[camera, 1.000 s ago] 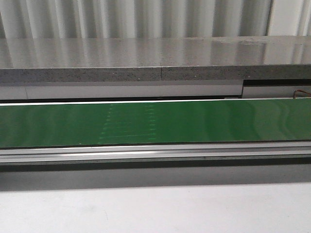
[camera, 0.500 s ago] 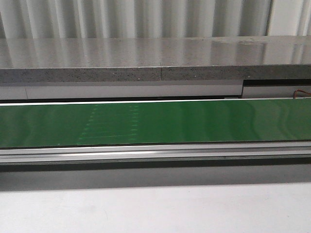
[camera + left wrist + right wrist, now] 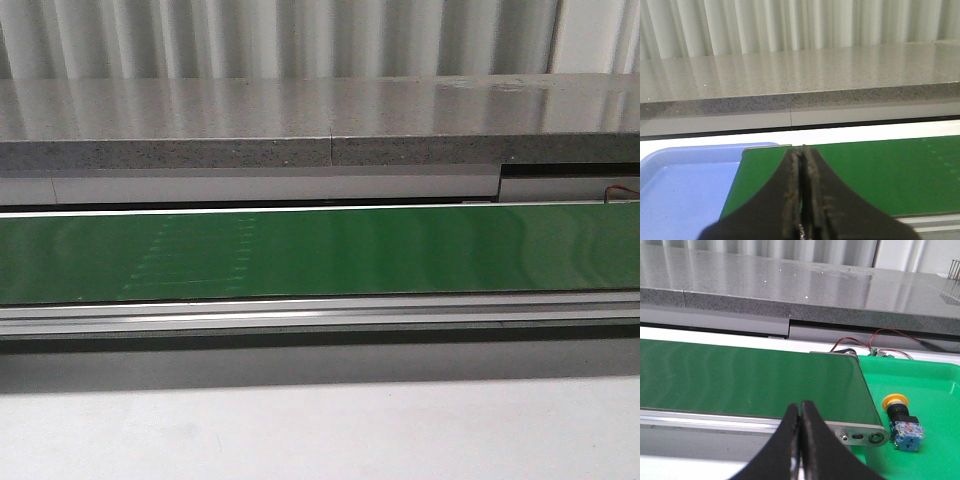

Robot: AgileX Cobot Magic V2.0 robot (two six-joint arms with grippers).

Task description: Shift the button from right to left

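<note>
Button (image 3: 902, 422) lies on its side in the green tray (image 3: 935, 390) at the right end of the green belt (image 3: 750, 382), its yellow cap toward 11 o'clock and its blue-and-clear block toward 5 o'clock in the right wrist view. It sits just beside the belt's end roller, apart from it. That looks like the supply spot: a part waiting within the right arm's reach, near where the belt begins.

The right pincer (image 3: 800, 412) hangs over the belt's near rail with its fingers pressed together, pinching nothing; the button is off toward 3 o'clock of it. The left pincer (image 3: 801, 160) is likewise pressed together and empty, poised over the belt's left end beside a blue tray (image 3: 685, 190), which I judge is the receiving place.

In the front view the belt (image 3: 320, 250) carries nothing. The transfer has not begun; the right pincer would need to spread and swing toward the button first.
</note>
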